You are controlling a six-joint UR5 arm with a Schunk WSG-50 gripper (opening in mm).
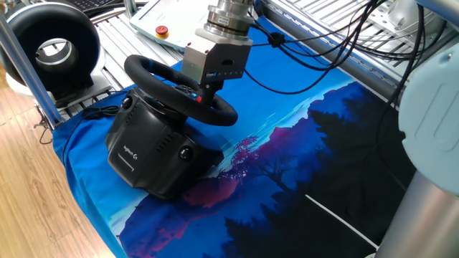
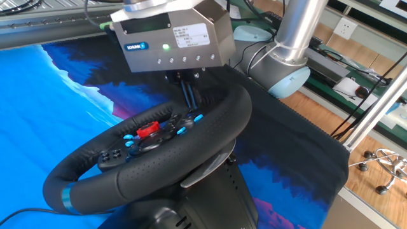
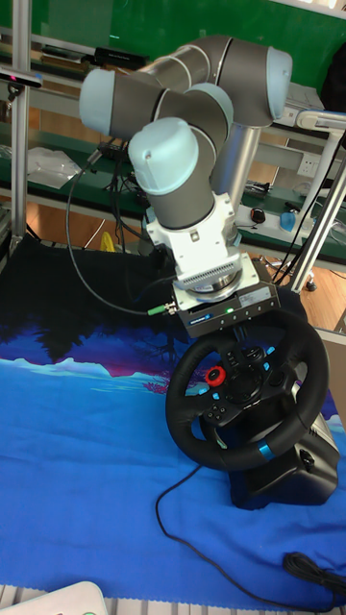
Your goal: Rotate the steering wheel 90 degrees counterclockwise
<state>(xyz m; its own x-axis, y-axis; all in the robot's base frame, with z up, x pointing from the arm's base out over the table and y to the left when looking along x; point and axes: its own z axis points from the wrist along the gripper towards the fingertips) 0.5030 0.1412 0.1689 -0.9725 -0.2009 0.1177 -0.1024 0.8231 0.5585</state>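
Observation:
The steering wheel (image 1: 224, 115) has a black rim and tilts on its bulky black base (image 1: 143, 154) at the left of the blue cloth. Its blue stripe mark (image 2: 67, 198) sits at the near lower-left of the rim in the other fixed view, and at the lower right (image 3: 266, 450) in the tall view. A red button (image 2: 147, 129) and blue buttons mark the hub. My gripper (image 2: 189, 102) hangs over the hub's far side. Its two thin dark fingers (image 1: 206, 92) are close together, reaching down inside the rim (image 3: 303, 384) beside the hub. I cannot see anything held between them.
A black ring-shaped device with a white centre (image 1: 54, 46) stands at the back left on the aluminium frame. A white pendant with a red button (image 1: 163, 31) lies behind the wheel. A cable (image 1: 93, 111) trails from the base. The arm's base (image 2: 286, 63) stands beyond the wheel.

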